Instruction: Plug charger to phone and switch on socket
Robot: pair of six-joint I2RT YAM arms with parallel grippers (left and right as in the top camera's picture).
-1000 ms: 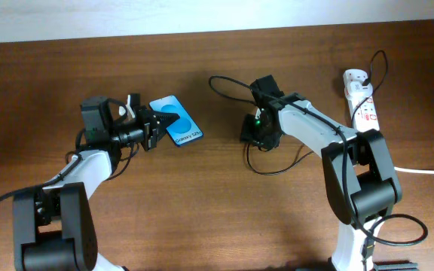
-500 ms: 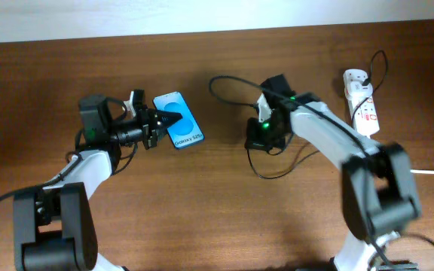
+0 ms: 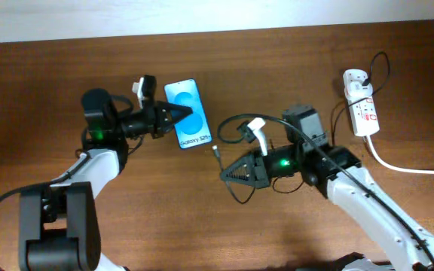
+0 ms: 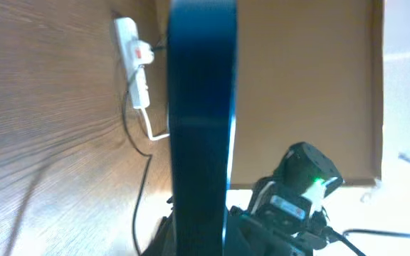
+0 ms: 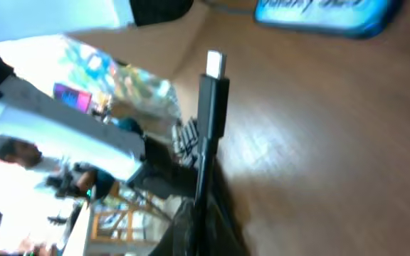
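Seen from above, the left gripper (image 3: pixel 175 116) reaches in from 9 o'clock and is closed on the phone (image 3: pixel 192 129), pinching it by its long side edge. The phone sits toward 11 o'clock from the middle of the table (image 3: pixel 164 214). Its blue screen faces up, and the end with the dark writing points to about 5 o'clock. The phone is held above the wood. In the left wrist view the phone (image 4: pixel 201 121) shows as a thin dark blue edge right in front of the camera, between the fingers. The socket (image 4: pixel 135 62) is small and far off at 11 o'clock there. From above, the right gripper (image 3: pixel 227 174) is near the middle of the table and points toward 9 o'clock. It is closed on the charger (image 3: pixel 228 124), just behind the plug. The metal tip (image 3: pixel 215 150) sticks out just beside the writing end of the phone, at 5 o'clock from it, and there is a small gap between them. In the right wrist view the charger (image 5: pixel 211 107) stands straight up out of the dark fingers. Its metal tip (image 5: pixel 214 63) points to 12 o'clock, and the blue phone (image 5: pixel 326 16) is apart from it at 1 o'clock. The thin black cable loops back past the right arm, where a green light (image 3: pixel 283 162) glows. The socket (image 3: pixel 362 113) lies well apart at 2 o'clock on the table, and its white cord (image 3: pixel 398 167) runs off toward 3 o'clock.
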